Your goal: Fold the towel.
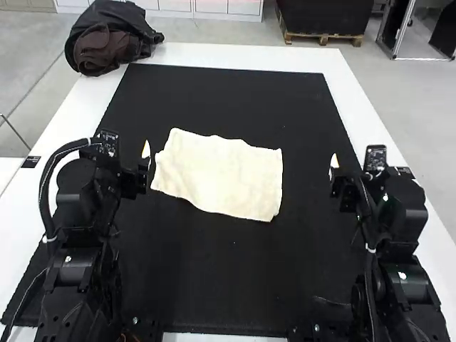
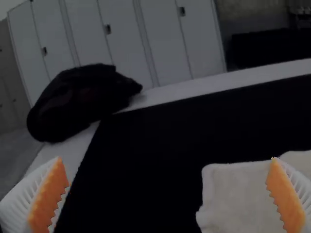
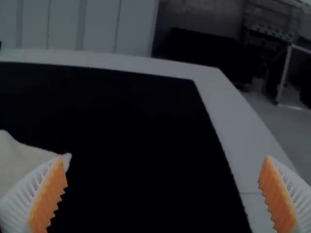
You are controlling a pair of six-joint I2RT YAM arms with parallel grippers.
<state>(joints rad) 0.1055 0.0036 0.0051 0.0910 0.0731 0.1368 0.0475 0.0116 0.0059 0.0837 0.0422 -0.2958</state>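
"Nearest the camera stand two arms, the left arm (image 1: 78,246) and the right arm (image 1: 406,274), facing forward over a black mat (image 1: 214,285) on a white table (image 1: 350,92)."

"And the towel (image 1: 221,174), which way does it point?"

"Its long axis runs across the mat, from the left arm's side towards the right's, on a slight slant: the right end lies a little nearer the camera than the left. One short edge faces the left gripper (image 1: 147,162), the other the right gripper (image 1: 335,171)."

"How does it lie?"

"Broad and mostly flat on the mat, between the two grippers, its far edge wavy. Whether it has more than one layer, nobody could tell."

"Are the grippers spread?"

"Both of them, widely. The left wrist view has the orange pads (image 2: 49,199) well apart with nothing pinched between them. The towel is just beside that gripper; they do not touch."

"The other?"

"Its orange pads (image 3: 279,194) are just as far parted and grip nothing. That gripper sits over the mat, apart from the towel's right edge."

"What else is around?"

"A dark cloth bundle (image 1: 117,35), at the table's far left corner."
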